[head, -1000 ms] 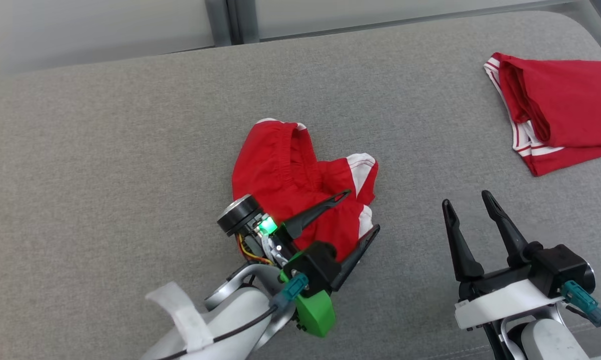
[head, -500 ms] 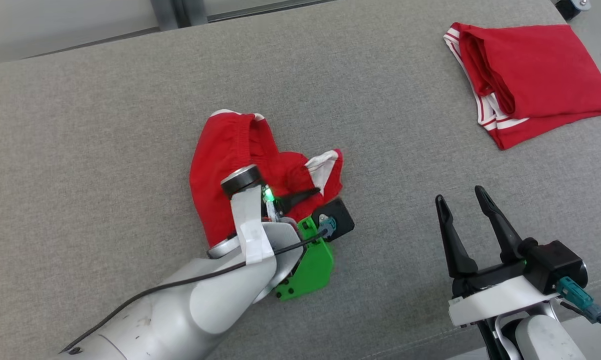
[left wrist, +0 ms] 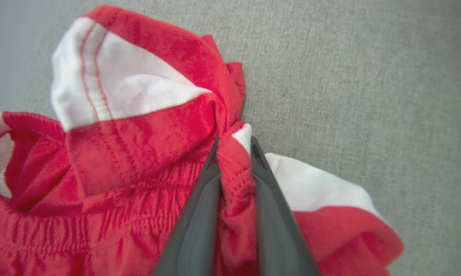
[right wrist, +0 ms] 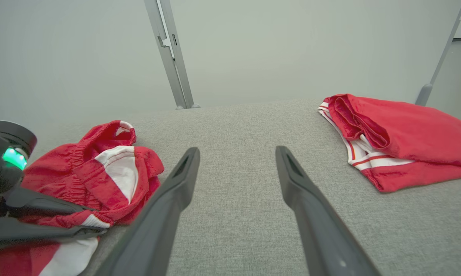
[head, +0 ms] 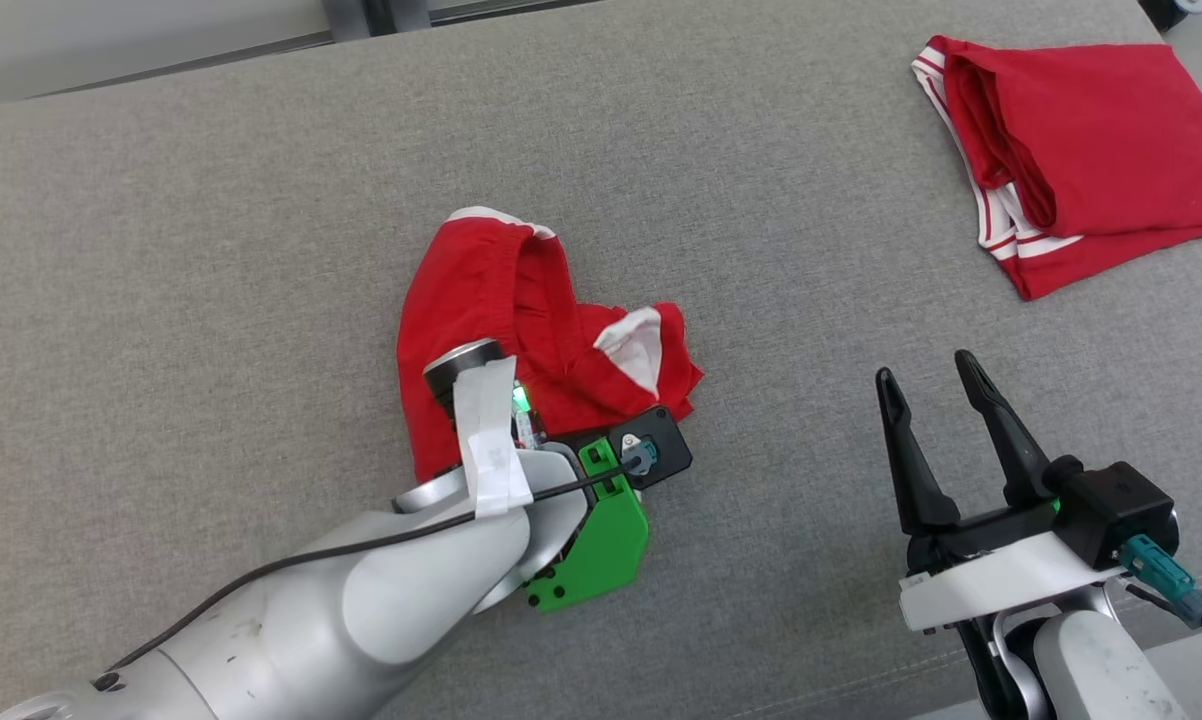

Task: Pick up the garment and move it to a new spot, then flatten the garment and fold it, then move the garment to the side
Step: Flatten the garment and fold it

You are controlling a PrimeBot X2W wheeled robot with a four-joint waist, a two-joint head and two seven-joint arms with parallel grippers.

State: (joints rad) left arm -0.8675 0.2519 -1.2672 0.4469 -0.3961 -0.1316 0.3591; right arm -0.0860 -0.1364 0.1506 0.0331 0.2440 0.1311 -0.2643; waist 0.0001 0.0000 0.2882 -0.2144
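The garment, crumpled red shorts (head: 481, 300) with white trim, lies in the middle of the grey padded surface (head: 211, 250). My left arm's wrist (head: 601, 500) points down over the near edge of the garment. In the left wrist view my left gripper (left wrist: 234, 142) is shut on a bunched fold of the red shorts (left wrist: 138, 153). The right wrist view shows the left gripper (right wrist: 102, 224) from the side, pinching the hem of the shorts (right wrist: 100, 168). My right gripper (head: 926, 375) stands open to the right of the shorts, with nothing between its fingers (right wrist: 176, 180).
A second red garment (head: 1081, 150) with white stripes lies folded at the far right of the surface, also visible as the folded garment (right wrist: 399, 134) in the right wrist view. A pale wall with a metal post (right wrist: 173, 57) stands behind the surface.
The head camera has shifted. My left gripper, open over the shorts a second ago, has tipped down and shut on a fold of them. The right gripper keeps its place, still open.
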